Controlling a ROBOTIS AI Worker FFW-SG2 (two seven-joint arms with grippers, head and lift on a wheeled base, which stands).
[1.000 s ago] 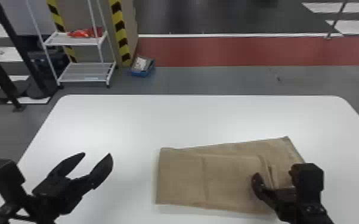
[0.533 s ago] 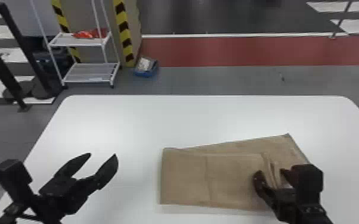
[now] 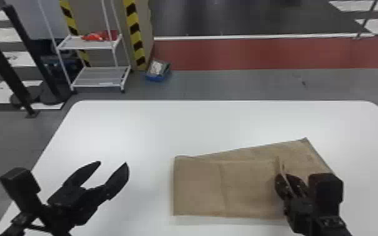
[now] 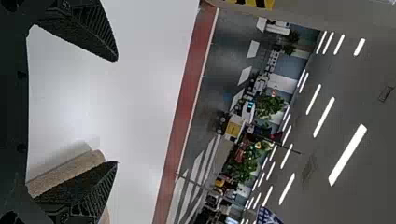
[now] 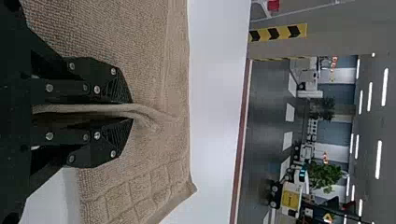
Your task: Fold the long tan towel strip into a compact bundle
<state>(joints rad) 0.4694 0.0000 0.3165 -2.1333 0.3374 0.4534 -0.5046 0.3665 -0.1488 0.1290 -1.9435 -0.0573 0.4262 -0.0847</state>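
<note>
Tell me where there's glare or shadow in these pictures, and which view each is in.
Head view: a soft bright patch on the white table, a faint shadow along the near edge of the towel; left wrist view: ceiling lights as glaring strips, soft shadow beside the towel; right wrist view: bright ceiling strips again.

White wire rack [image 3: 89,45] beside striped pillar [image 3: 135,34], red floor band [image 3: 260,53] beyond.
</note>
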